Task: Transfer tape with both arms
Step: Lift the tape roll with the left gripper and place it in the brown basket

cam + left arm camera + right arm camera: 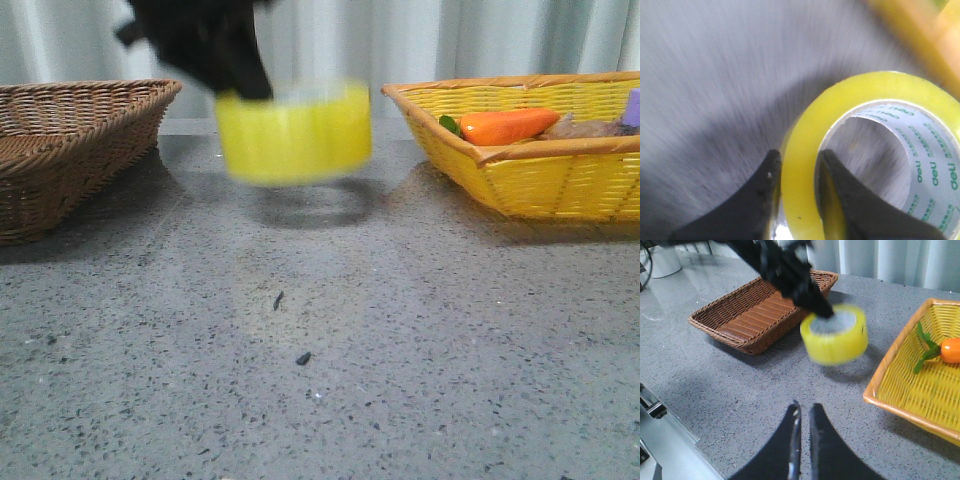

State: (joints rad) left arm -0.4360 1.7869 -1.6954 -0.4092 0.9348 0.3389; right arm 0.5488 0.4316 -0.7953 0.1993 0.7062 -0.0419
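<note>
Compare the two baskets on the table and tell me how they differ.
The brown basket is dark wicker, and nothing shows inside it; the yellow basket is bright yellow and holds an orange carrot toy among other items. The brown one sits on the robot's left, the yellow one on its right, with the tape carried between them. Both are shallow, rectangular and woven.

Brown basket (70, 150), yellow basket (540, 180) holding carrot toy (507, 126).

A: Is any text showing legibly?
B: Yes. Green "deli" lettering is repeating around the white inner core of the tape (875, 150), with smaller green characters beside it that are reading as too small to make out
</note>
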